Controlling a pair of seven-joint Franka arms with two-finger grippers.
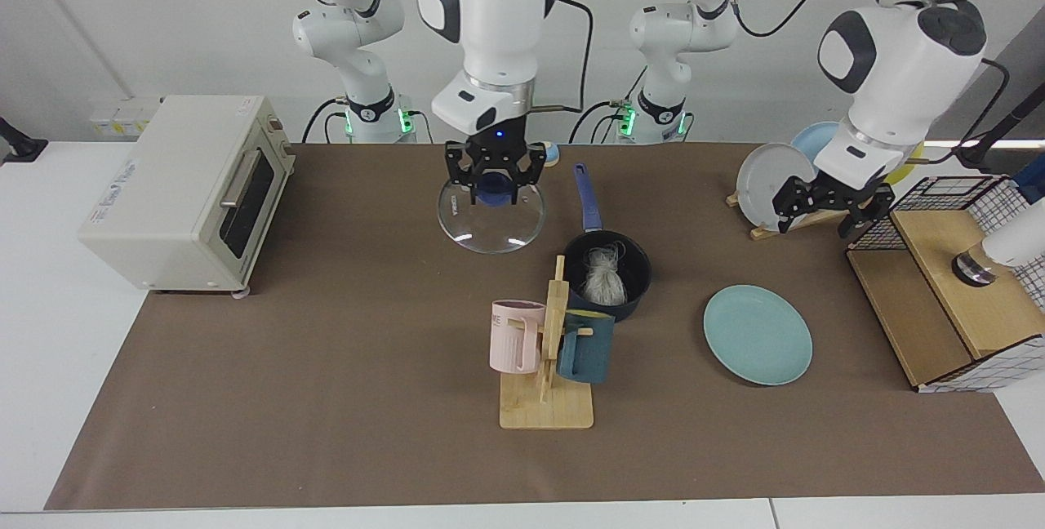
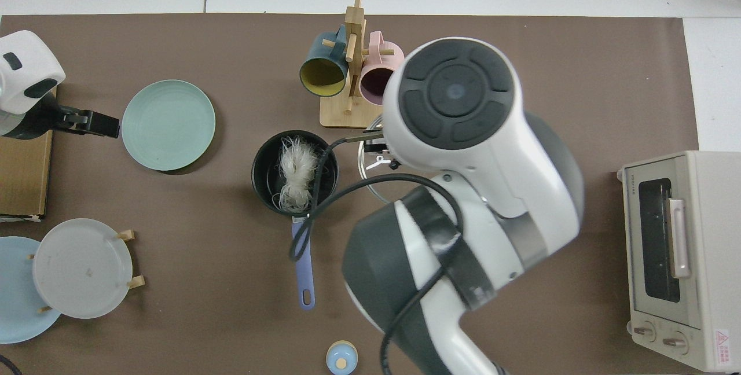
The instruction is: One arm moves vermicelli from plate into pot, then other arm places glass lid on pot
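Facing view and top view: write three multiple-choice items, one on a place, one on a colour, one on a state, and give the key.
1. Where is the vermicelli?
A. on the plate
B. in the pot
C. in the toaster oven

2. What colour is the glass lid's knob?
A. blue
B. red
C. yellow

3. What state is the right end effector in?
A. open and empty
B. shut on the glass lid
C. shut on a mug

Key:
1 B, strands lie inside the pot; the plate is bare.
2 A, blue shows between the fingers.
3 B, the right end effector grips the glass lid by its knob.

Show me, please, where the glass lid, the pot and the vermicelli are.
glass lid (image 1: 491, 223): facing view, clear glass below the knob.
pot (image 2: 264, 173): top view, black inner floor.
vermicelli (image 2: 293, 172): top view, middle of the bundle.
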